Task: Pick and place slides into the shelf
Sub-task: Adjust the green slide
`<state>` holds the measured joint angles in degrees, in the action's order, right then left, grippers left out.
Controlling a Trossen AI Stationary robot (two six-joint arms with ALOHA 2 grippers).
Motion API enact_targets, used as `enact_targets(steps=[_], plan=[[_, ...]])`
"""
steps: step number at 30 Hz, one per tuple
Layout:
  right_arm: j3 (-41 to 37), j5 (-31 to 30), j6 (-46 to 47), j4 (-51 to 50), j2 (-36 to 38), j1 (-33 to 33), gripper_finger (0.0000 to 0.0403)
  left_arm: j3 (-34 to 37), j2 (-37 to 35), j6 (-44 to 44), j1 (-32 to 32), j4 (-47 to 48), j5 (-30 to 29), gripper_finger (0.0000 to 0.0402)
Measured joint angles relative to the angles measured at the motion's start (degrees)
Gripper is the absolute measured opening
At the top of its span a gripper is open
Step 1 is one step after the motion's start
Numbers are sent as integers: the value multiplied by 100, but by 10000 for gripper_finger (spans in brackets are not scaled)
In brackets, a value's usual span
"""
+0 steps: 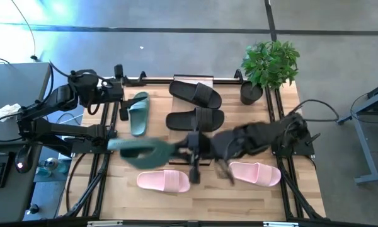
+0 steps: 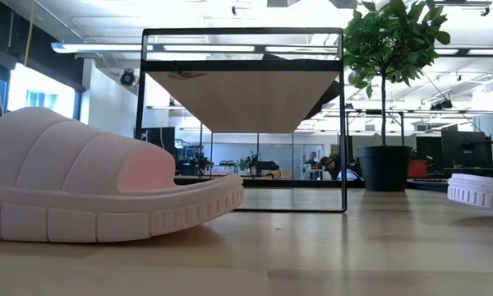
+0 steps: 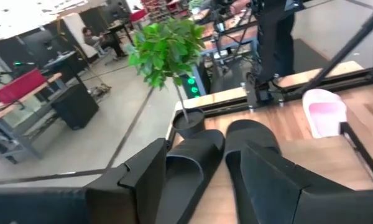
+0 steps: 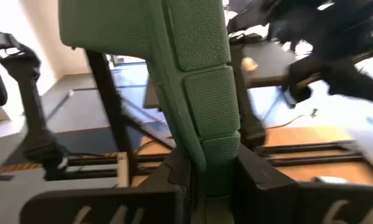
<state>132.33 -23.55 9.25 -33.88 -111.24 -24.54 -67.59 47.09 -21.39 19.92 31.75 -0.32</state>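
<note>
The right gripper (image 4: 206, 180) clamps a green slide (image 1: 142, 151) above the desk (image 1: 208, 195), between two pink slides (image 1: 164, 181); the left gripper (image 3: 202, 180) is open facing black slides (image 1: 195, 94).

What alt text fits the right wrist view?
The right claw grips a green slide by one end, held up close to the camera. Behind it are the black frame bars and the wooden table.

2 black slides (image 1: 195, 93), 2 pink (image 1: 163, 181), apparently 2 green (image 1: 138, 113).
</note>
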Motion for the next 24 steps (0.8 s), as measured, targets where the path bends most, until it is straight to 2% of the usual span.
enact_targets(steps=[3,8,12,16,20,24], plan=[[-9,289,170,490,-394,-74,35,-2,60,-4,0,34,148,189],[-10,1326,531,1474,-996,10,36,-2,72,-11,0,61,209,189],[-20,1870,435,2323,-1280,178,35,0,34,-131,0,61,225,188],[4,2723,489,3277,-1544,484,35,-2,-49,-142,0,-32,217,188],[-19,3276,574,3910,-1997,750,35,-4,-184,-135,-2,-162,-149,188],[-23,3576,636,5158,-2315,912,35,-4,-289,-127,0,-53,-603,188]])
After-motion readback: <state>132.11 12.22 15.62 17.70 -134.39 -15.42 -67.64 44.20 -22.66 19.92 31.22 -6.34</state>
